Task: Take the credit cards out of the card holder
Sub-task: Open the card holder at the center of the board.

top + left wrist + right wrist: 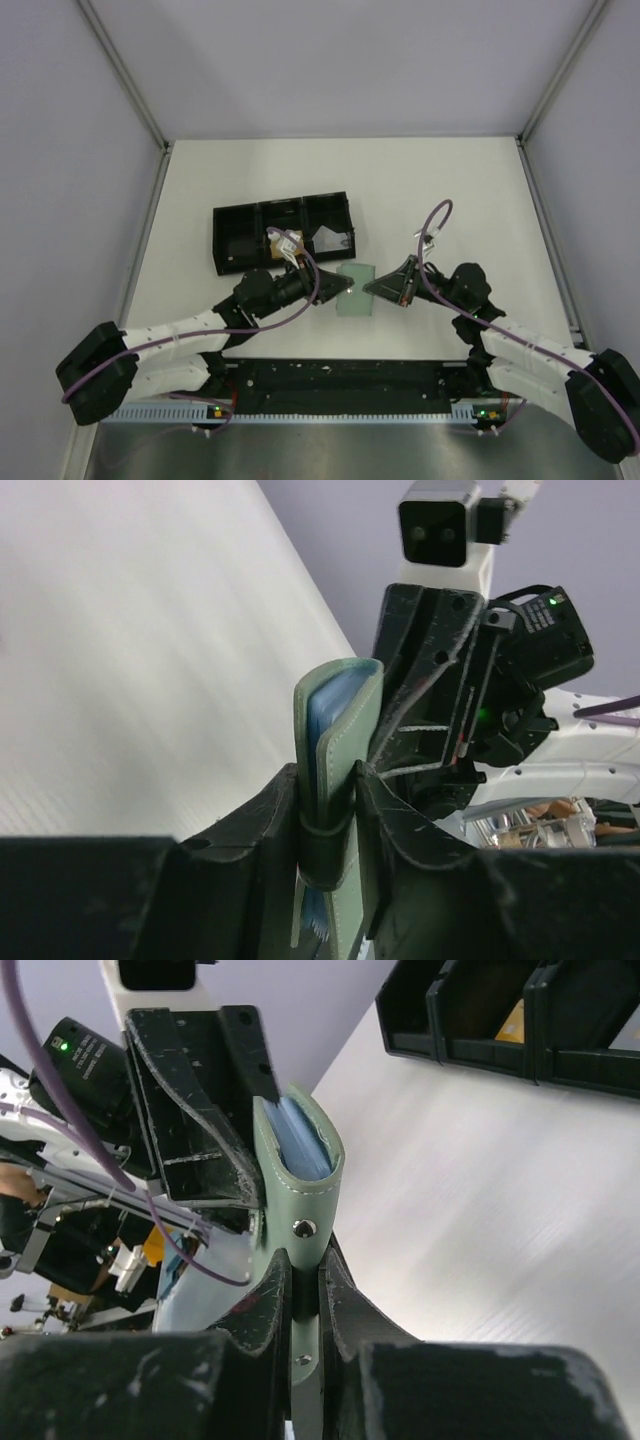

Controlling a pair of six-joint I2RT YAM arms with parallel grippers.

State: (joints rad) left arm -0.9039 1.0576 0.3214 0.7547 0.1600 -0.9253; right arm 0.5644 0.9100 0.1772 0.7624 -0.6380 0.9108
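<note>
The pale green folding card holder [355, 291] is between the two arms over the white table [420, 185], just in front of the long black three-compartment plastic tray [238, 245]. The left gripper [328, 792] is opening around one edge of it. The right gripper [305, 1282] is pressed thin on the opposite, snap-studded edge.

card holder [345, 730] lower end cut off, tray [480, 1020] cropped

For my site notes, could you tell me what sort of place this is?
Probably a robotics test cell: plain grey walls enclose a white table with two black-and-white robot arms bolted on.
</note>
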